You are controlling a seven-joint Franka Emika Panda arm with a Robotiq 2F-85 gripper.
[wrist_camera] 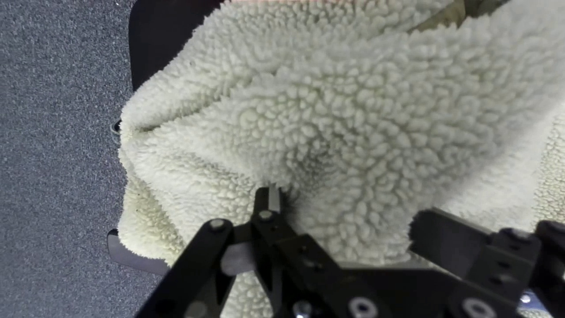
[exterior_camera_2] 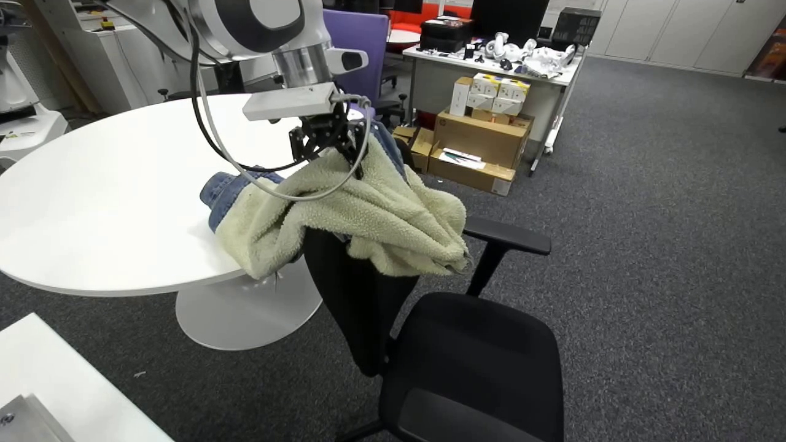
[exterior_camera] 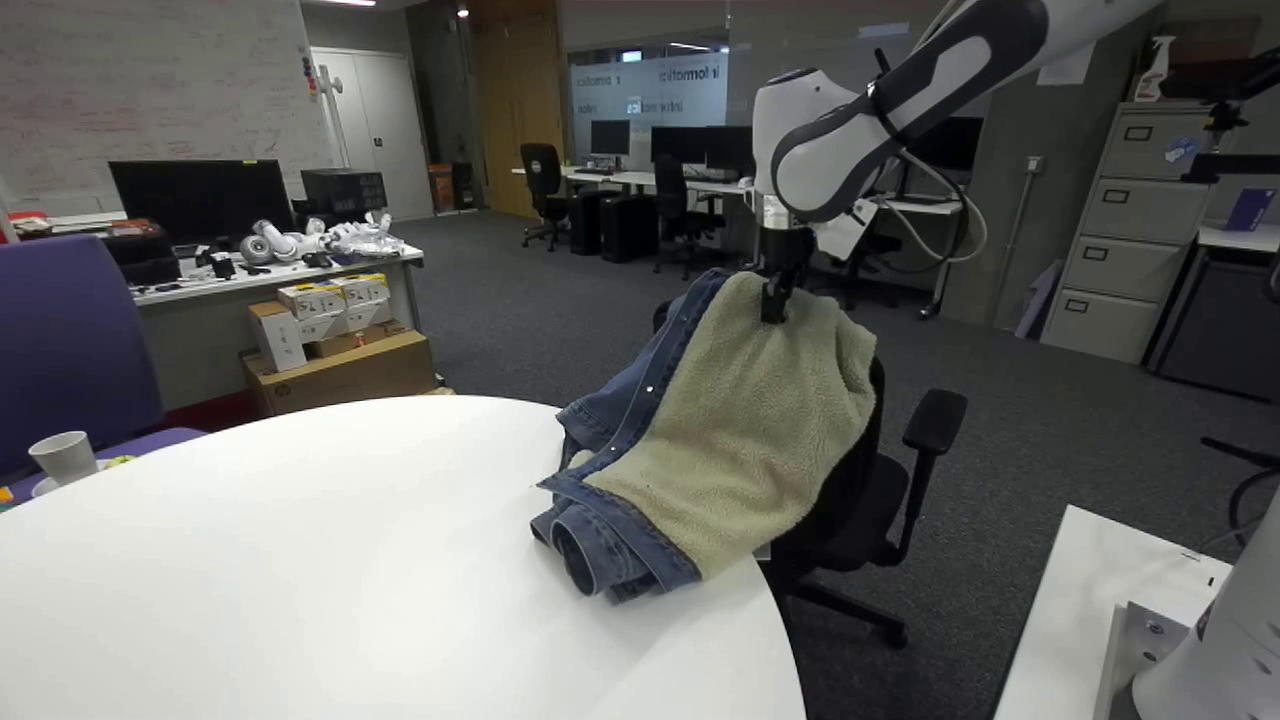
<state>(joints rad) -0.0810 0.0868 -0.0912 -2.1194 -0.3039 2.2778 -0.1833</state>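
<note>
A blue denim jacket with a cream fleece lining [exterior_camera: 760, 420] lies fleece side up over the back of a black office chair [exterior_camera: 880, 510]. One end of it, with a rolled denim part, rests on the edge of a round white table [exterior_camera: 300, 560]. The jacket [exterior_camera_2: 381, 209] also hangs over the chair [exterior_camera_2: 479, 356] in an exterior view. My gripper [exterior_camera: 775, 300] points down at the top of the jacket; it also shows in an exterior view [exterior_camera_2: 326, 153]. In the wrist view the gripper [wrist_camera: 342, 211] has its fingers wide apart, with fleece [wrist_camera: 353, 123] bulging between them. One fingertip touches the fleece.
A purple chair [exterior_camera: 70, 340] with a white cup [exterior_camera: 65, 457] stands beyond the table. Cardboard boxes [exterior_camera: 340, 370] sit by a cluttered desk [exterior_camera: 210, 288]. A white surface [exterior_camera: 1110, 560] carries the robot base. A cable [exterior_camera_2: 307, 197] loops below the wrist near the jacket.
</note>
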